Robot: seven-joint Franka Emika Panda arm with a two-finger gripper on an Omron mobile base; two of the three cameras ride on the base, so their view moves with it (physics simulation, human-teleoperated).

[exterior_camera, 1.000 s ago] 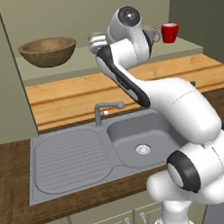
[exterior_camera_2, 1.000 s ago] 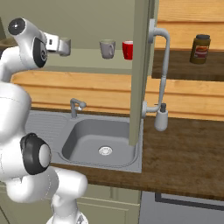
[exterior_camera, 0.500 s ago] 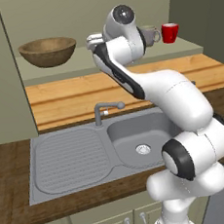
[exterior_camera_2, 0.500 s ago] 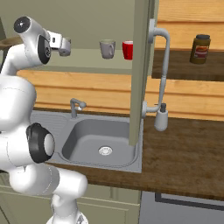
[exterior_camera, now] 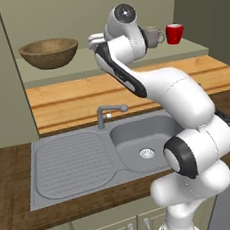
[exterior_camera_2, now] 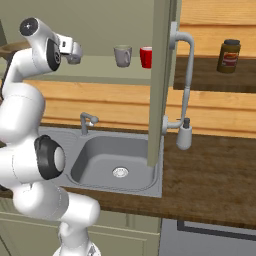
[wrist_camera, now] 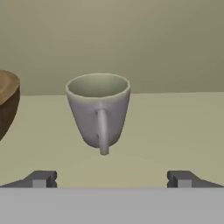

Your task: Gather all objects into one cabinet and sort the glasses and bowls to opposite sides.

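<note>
On the left base view, I see the arm raised to the cabinet's pale shelf (exterior_camera: 82,70), with the wooden bowl (exterior_camera: 49,52) off to one side of the tool and a grey mug (exterior_camera: 153,35) and red mug (exterior_camera: 175,33) standing together on the other.

From the right base view, my tool (exterior_camera_2: 73,52) points into the cabinet, to one side of those two mugs.

Through the hand view, my tool (wrist_camera: 112,178) is spread wide and holds nothing. Another grey mug (wrist_camera: 99,110) stands upright straight ahead, handle facing me, bowl edge beside it.
</note>
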